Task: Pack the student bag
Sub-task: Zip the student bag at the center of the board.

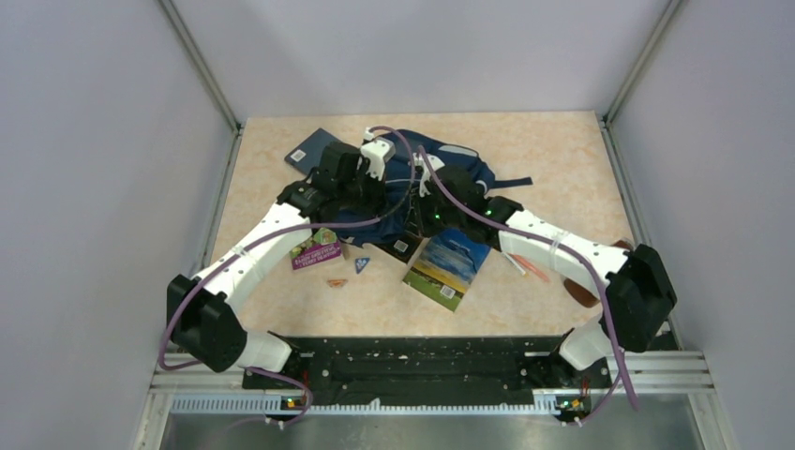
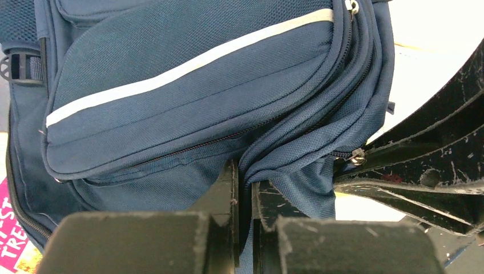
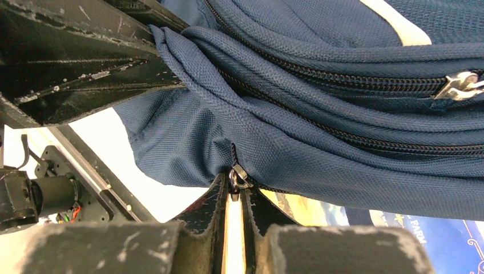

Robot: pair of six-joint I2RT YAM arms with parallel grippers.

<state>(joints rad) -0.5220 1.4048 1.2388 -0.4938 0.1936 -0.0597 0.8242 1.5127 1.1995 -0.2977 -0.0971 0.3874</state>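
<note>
The navy student bag [image 1: 448, 159] lies at the table's back centre, partly under both arms. It fills the left wrist view [image 2: 188, 85], with a pale stripe across its front pocket. My left gripper [image 2: 244, 174] is shut on a fold of the bag's fabric beside a zipper. My right gripper [image 3: 235, 191] is shut on a metal zipper pull [image 3: 237, 177] of the bag [image 3: 342, 114]. The two grippers sit close together over the bag's near edge; the left gripper's black fingers [image 3: 85, 63] show in the right wrist view.
A dark blue book [image 1: 311, 148] lies behind the left arm. A pink book [image 1: 317, 249], a landscape-cover book [image 1: 448, 267], a small blue triangle [image 1: 362, 265], an orange piece [image 1: 335, 281] and an orange pen [image 1: 532, 268] lie in front of the bag.
</note>
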